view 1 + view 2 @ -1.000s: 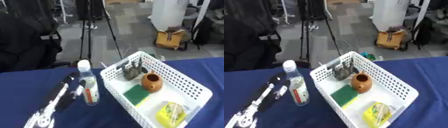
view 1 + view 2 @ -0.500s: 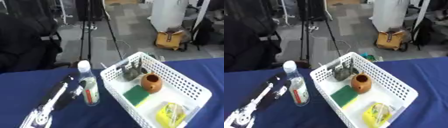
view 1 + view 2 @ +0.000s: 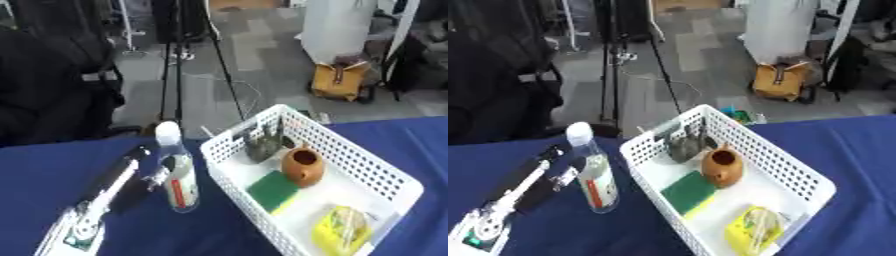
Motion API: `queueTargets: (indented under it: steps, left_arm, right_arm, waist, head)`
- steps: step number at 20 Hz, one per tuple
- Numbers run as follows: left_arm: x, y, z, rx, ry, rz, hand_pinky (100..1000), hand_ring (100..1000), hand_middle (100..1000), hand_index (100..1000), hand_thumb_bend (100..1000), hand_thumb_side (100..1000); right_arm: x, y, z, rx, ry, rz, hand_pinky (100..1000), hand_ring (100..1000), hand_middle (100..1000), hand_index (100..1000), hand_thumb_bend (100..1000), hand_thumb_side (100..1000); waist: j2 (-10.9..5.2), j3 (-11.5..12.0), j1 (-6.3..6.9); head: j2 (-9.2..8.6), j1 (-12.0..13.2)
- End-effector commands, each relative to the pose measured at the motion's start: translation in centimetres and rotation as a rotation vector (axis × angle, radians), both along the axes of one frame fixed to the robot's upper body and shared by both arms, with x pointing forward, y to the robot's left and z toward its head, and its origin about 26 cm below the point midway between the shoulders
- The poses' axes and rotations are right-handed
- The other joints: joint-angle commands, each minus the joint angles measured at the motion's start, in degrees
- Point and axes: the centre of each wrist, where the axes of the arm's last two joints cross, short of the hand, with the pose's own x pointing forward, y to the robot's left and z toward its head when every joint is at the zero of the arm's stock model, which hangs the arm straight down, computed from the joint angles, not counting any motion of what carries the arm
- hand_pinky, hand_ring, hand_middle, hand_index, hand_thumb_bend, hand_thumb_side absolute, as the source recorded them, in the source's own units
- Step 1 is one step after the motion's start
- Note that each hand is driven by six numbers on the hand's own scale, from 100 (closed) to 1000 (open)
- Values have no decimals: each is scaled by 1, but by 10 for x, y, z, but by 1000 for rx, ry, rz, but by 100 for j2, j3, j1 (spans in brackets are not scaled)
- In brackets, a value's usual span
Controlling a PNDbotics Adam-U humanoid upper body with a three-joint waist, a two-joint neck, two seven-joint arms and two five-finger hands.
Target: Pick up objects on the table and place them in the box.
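Note:
A clear bottle (image 3: 178, 175) with a white cap and a red label stands on the blue table (image 3: 52, 165), just left of the white basket (image 3: 385, 172). My left hand (image 3: 131, 175) reaches in from the lower left. Its black fingers lie straight along the bottle's left side and the thumb touches the bottle. The hand is open. The basket holds a grey object (image 3: 261, 147), a brown pot (image 3: 302, 167), a green sponge (image 3: 273, 190) and a yellow packet (image 3: 339, 231). My right hand is not in view.
The table's far edge runs just behind the bottle and the basket. Past it are a tripod (image 3: 179, 60), a black chair (image 3: 48, 95) and a yellow bag (image 3: 339, 82) on the floor. Blue cloth shows right of the basket.
My left hand has crept slightly forward along the bottle. The bottle and the basket have not moved.

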Motion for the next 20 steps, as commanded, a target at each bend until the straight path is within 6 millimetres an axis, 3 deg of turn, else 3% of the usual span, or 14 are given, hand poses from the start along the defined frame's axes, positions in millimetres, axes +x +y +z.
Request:
queueTargets:
  steps: [1, 20]
  left_arm:
    - [0, 6, 17, 26, -21, 9, 1000, 1000, 1000, 1000, 312, 1000]
    - [7, 3, 20, 75, 27, 24, 1000, 1000, 1000, 1000, 281, 1000]
  right_arm:
    - [-2, 1, 5, -6, -17, 13, 639, 522, 596, 696, 100, 848]
    - [-2, 2, 4, -5, -15, 19, 638, 519, 593, 694, 100, 849]
  waist:
    - [-173, 3, -31]
    - [-166, -16, -15]
  head:
    - [-88, -20]
    - [-129, -29]
